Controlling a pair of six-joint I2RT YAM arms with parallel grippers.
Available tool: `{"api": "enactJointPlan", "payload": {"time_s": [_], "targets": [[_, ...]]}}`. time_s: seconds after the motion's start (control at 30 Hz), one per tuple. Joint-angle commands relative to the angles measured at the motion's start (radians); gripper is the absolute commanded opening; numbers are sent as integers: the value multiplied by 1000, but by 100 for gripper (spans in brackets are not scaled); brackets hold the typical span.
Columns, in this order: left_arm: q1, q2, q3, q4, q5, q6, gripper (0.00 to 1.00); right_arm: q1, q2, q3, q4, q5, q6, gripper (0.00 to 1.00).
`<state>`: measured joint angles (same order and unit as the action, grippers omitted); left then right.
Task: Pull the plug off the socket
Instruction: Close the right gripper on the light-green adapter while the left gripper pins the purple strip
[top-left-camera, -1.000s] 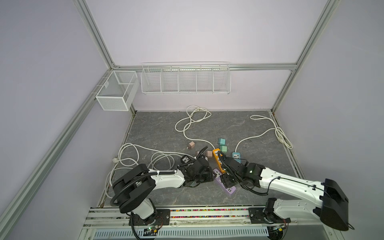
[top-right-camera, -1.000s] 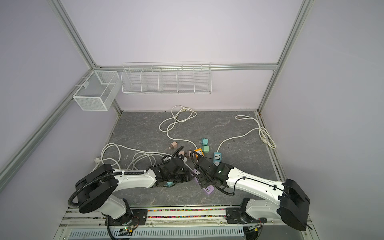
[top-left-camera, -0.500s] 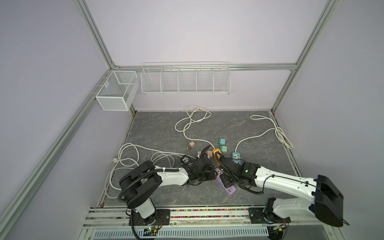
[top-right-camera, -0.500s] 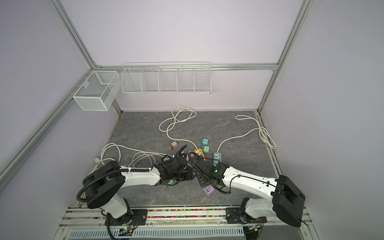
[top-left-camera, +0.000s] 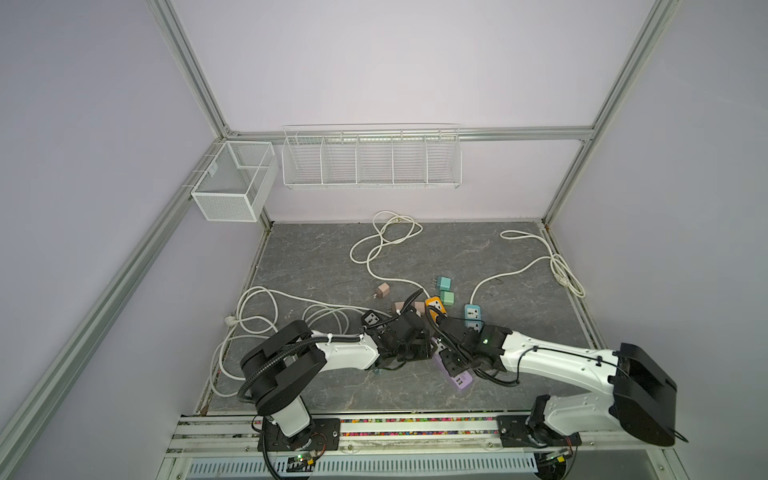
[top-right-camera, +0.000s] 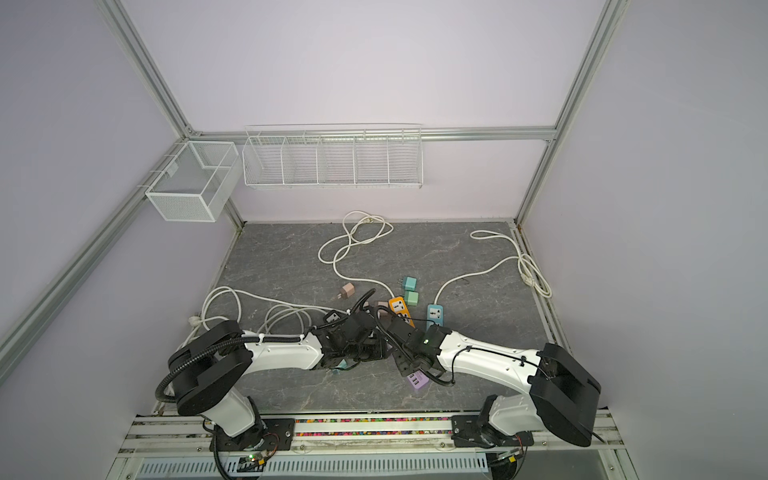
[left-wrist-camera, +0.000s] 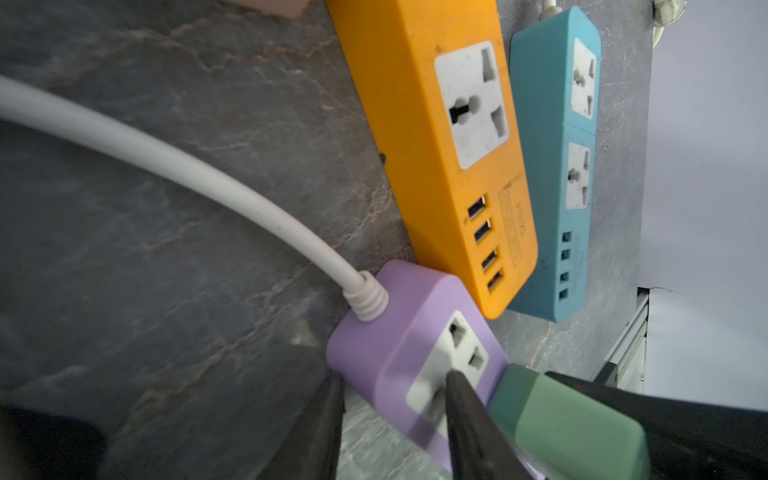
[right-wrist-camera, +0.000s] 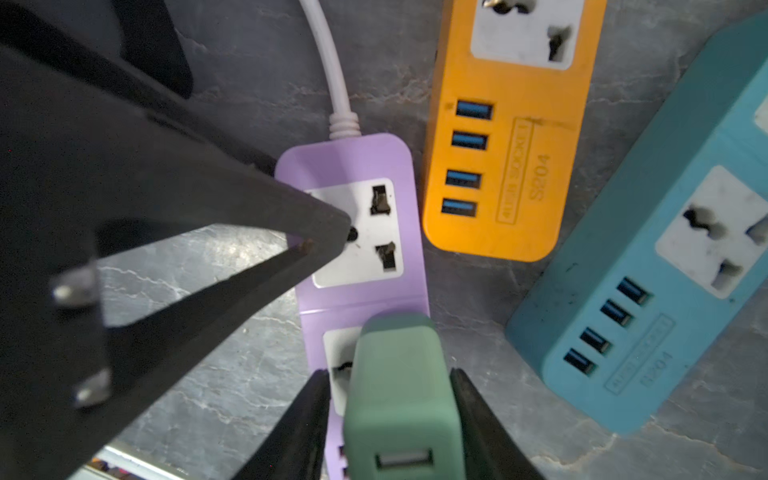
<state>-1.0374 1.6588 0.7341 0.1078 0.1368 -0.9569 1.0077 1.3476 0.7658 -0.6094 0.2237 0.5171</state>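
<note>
A purple power strip (right-wrist-camera: 345, 162) lies on the dark table, its far end showing in both top views (top-left-camera: 459, 378) (top-right-camera: 417, 381). A green plug (right-wrist-camera: 399, 374) stands in its second socket (left-wrist-camera: 573, 419); both top views hide it under the grippers. My left gripper (left-wrist-camera: 395, 380) is shut on the strip at the cord end, with one finger (right-wrist-camera: 324, 232) over the first socket. My right gripper (right-wrist-camera: 388, 372) straddles the plug. One finger touches the plug and a thin gap shows at the other. Both grippers meet at the table's front middle (top-left-camera: 419, 345) (top-left-camera: 451, 357).
An orange strip (right-wrist-camera: 507, 124) and a blue strip (right-wrist-camera: 665, 291) lie right beside the purple one. Loose teal (top-left-camera: 444, 284), green (top-left-camera: 447, 296) and tan (top-left-camera: 382, 289) chargers sit just behind. White cables (top-left-camera: 291, 316) loop over the left and back. Wire baskets (top-left-camera: 370, 158) hang on the walls.
My right gripper's jaws have narrowed from wide open to close round the green plug. My left gripper has moved right, in to the purple strip's cord end.
</note>
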Motion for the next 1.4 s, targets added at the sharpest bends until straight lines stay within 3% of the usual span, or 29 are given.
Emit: {"api": "enactJointPlan", "payload": {"time_s": [0.0,0.77,0.9,1.07,1.37], "targets": [[-5,22,5,-52,1,3,41,-6,27,-16,13,2,15,46],[-6,43,-12,-82,17,-32,40,-29,-2,-9,10,-1,-14,26],[-6,41,-20,-83,11,-43,40,-29,-9,-22,45,-36,-15,25],[-6,62,-16,-91,26,-55,39,-38,-20,-2,-6,28,-34,24],[-6,61,-18,-103,24,-59,38,-49,-39,-44,77,-49,-6,22]]}}
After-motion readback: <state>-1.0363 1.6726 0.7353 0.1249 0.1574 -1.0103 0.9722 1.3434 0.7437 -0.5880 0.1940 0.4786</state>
